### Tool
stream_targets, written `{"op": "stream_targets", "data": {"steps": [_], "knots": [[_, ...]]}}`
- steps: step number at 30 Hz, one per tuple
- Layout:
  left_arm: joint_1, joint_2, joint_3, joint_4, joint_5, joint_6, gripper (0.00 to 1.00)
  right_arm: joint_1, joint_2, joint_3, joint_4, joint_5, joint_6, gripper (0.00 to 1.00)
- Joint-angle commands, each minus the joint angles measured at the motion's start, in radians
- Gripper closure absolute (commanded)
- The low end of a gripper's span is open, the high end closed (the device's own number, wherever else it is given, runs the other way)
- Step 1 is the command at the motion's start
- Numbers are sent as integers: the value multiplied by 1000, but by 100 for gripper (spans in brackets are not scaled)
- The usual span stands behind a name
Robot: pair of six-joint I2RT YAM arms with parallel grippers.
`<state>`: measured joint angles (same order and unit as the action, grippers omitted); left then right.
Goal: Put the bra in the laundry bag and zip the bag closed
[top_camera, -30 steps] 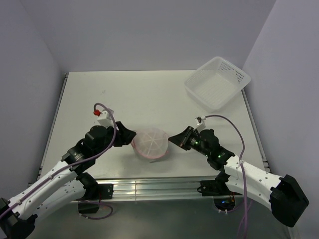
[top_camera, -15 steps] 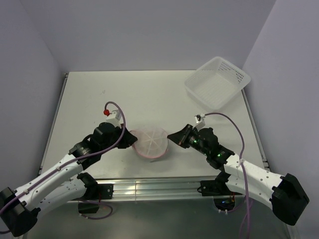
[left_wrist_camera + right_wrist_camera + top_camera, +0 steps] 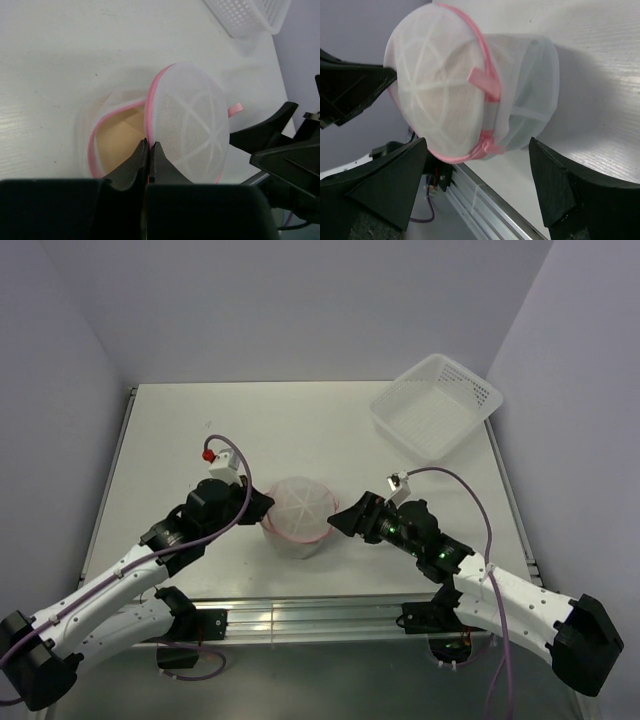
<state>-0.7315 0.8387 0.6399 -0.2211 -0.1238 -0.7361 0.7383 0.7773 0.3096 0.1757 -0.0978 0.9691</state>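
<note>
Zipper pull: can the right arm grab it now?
Probably yes. The right tool is open and the zipper pull faces it, nothing between. The left tool pinches the bag rim on the other side, out of the way.

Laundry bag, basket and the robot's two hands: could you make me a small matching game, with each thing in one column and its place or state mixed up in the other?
Things:
1. laundry bag
2. left hand
3. right hand
4. basket

Places or states:
a. open, fingers in front of the zipper pull
b. standing apart at the far right
c. shut on the pink zipper rim
d. lid lifted, a gap showing something tan inside

Pairs: 1-d, 2-c, 3-a, 4-b.
</note>
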Motion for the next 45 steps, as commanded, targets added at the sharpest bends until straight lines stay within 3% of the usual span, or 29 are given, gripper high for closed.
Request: {"op": "stream_targets", "data": {"steps": [1,8,16,24,28,33,35,37,41,45], "knots": [[4,22,53,51,-79,53,100,27,19,6,65,-40,-32,10],[6,23,60,28,-115,80,100,0,128,39,217,-123,-92,10],[14,26,43,48,-85,73,100,-71,263,77,274,-126,-93,9],[32,30,26,65,-57,67,100,-102,453,155,455,-322,-112,8],[44,27,11,71,-40,57,100,-102,510,167,511,-339,-96,23],[53,14,-3,77,-39,50,100,-103,569,155,584,-312,-87,34],[60,16,3,74,-49,52,100,-106,595,154,622,-322,-83,51],[63,22,21,57,-69,52,100,-105,599,138,645,-332,-75,57],[63,25,33,55,-125,47,100,-105,528,86,656,-319,-69,70],[66,56,44,46,-177,53,100,-103,424,54,517,-284,-69,84]]}}
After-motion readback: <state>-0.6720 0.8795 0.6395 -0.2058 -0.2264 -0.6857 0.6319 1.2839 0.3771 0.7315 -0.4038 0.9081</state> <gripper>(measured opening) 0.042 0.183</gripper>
